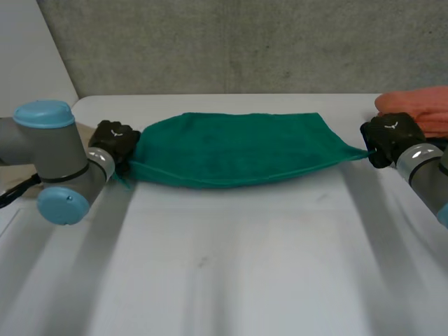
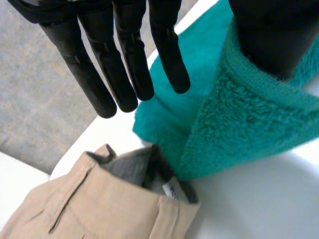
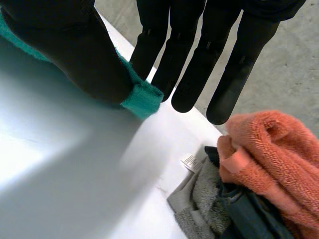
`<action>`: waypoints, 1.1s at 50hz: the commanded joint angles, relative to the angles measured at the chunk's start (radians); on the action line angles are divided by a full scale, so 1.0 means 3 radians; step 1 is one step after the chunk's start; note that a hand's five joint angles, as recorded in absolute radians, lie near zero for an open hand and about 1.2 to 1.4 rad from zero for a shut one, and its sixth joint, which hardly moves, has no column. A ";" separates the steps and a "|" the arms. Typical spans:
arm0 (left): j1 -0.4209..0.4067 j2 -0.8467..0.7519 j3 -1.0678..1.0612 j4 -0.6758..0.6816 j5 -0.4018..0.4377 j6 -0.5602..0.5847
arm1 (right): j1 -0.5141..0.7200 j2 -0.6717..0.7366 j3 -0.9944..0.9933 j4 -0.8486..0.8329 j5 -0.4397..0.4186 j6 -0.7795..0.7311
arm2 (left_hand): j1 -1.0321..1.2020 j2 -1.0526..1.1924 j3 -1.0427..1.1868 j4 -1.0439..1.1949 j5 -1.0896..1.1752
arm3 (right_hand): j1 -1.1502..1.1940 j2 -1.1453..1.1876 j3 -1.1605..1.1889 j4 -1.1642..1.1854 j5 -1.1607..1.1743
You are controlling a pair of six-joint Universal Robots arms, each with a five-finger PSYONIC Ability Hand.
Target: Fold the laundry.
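Note:
A green towel [image 1: 231,147] is held up, stretched between my two hands, over the far half of the white table [image 1: 231,266]. My left hand [image 1: 113,138] is at its left end. In the left wrist view that hand [image 2: 124,64] has straight fingers standing apart from the thumb, and the green towel's thick edge [image 2: 249,119] lies against the thumb. My right hand [image 1: 388,134] holds the towel's right corner, which is pulled out to a point. In the right wrist view the hand [image 3: 75,50] pinches the green corner [image 3: 143,98] between thumb and fingers.
A beige garment [image 2: 99,204] with a grey lining lies just beyond the left hand. An orange towel [image 1: 420,105] is heaped at the far right, with the same orange towel [image 3: 269,144] over grey cloth [image 3: 204,199] close to the right hand. A concrete wall stands behind the table.

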 commanded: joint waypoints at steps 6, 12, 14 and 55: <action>0.0086 0.0317 -0.0334 -0.0062 -0.0118 0.0257 | -0.0026 -0.0087 0.0071 0.0004 0.0008 -0.0003 | 0.0304 0.0316 0.0308 0.0331 0.0335 | 0.0880 0.0750 0.0709 0.0668 0.0712; 0.0086 0.0634 -0.0667 -0.0067 -0.0133 0.0349 | -0.0031 -0.0113 0.0097 0.0060 0.0029 -0.0039 | 0.0900 0.0912 0.0904 0.0926 0.0931 | 0.0880 0.0750 0.0709 0.0668 0.0712; 0.0071 0.0746 -0.0804 -0.0092 -0.0108 0.0395 | -0.0052 -0.0174 0.0132 0.0162 0.0008 -0.0110 | 0.2008 0.2020 0.2012 0.2034 0.2039 | 0.0880 0.0750 0.0709 0.0668 0.0712; -0.0293 0.0124 0.0554 -0.1422 -0.0195 0.1096 | -0.0180 0.0025 -0.0261 0.1022 -0.0110 -0.1124 | 0.2075 0.2087 0.2079 0.2101 0.2106 | 0.0880 0.0750 0.0709 0.0668 0.0712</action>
